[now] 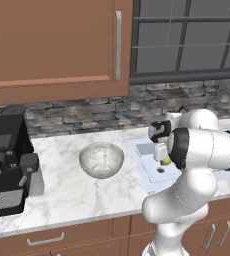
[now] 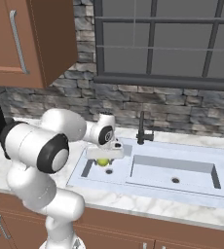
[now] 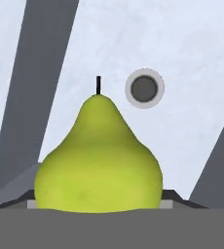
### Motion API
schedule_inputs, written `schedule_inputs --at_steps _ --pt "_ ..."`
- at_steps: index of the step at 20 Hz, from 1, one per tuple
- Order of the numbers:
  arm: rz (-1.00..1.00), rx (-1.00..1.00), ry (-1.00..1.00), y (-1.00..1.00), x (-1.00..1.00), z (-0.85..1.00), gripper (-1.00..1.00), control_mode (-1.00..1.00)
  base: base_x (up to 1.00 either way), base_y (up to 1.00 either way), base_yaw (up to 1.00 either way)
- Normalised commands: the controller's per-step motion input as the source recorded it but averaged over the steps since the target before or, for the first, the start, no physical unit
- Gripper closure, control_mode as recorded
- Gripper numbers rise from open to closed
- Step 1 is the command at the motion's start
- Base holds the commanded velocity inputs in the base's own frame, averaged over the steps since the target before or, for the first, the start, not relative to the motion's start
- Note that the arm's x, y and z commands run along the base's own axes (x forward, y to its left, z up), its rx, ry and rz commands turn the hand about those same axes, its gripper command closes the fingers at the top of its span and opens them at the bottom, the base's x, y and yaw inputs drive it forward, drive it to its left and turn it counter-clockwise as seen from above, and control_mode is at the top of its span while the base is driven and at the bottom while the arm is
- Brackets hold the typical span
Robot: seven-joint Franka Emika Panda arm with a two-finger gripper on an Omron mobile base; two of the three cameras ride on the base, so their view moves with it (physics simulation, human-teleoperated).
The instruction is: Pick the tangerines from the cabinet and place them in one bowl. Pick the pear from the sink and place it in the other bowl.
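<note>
- Your pincer (image 2: 103, 160) hangs over the left basin of the sink (image 2: 192, 187), pointing down, w/ the pear (image 2: 103, 162) between its tips.
- Pincer is clamped on the pear. In the hand view the fruit (image 3: 98, 158) sits right at the tips and the basin floor lies clearly beyond it.
- Pear is yellow-green, stem end pointing away from the hand, short dark stem visible.
- In the left base view you see the pear (image 1: 165, 161) as a small green spot just under the hand, above the basin.
- Basin drain (image 3: 144, 88) is a grey ring w/ dark centre, just right of the stem in the hand view. The basin's slanted dark walls show on both sides.
- The other bowl (image 1: 101, 160), glassy grey and deep, stands on the marble counter (image 1: 62, 190) left of the sink, apart from it. Looks empty.
- Coffee machine (image 1: 9, 162), black, at the far left of the counter, well apart from the bowl.
- The cabinet (image 1: 57, 45) hangs on the wall above the counter, door shut, long metal handle near its right edge.
- Dark faucet (image 2: 143, 129) stands at the far side of the sink, btwn the two basins. Right basin has its own small drain.
- Window (image 2: 167, 41) w/ dark bars is behind the sink, above a stone backsplash.
</note>
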Motion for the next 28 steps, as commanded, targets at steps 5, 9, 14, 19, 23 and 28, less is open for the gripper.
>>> schedule_inputs --at_steps 5,9,14,19,23,28 --pt "0.0 0.0 -0.01 0.24 -0.22 0.6 1.0 -1.0 0.0 0.0 0.0" --pt "0.0 0.0 0.0 0.19 -0.06 0.68 1.0 -1.0 0.0 0.0 0.0" --pt "0.0 0.0 0.01 0.08 0.0 0.73 1.0 -1.0 0.0 0.0 0.0" --pt "0.0 0.0 0.02 0.13 -0.02 0.53 1.0 -1.0 0.0 0.0 0.0" --pt "0.0 0.0 0.0 0.24 -0.17 0.31 1.0 -1.0 0.0 0.0 0.0" --pt "0.0 0.0 0.0 0.32 -0.25 0.14 1.0 -1.0 0.0 0.0 0.0"
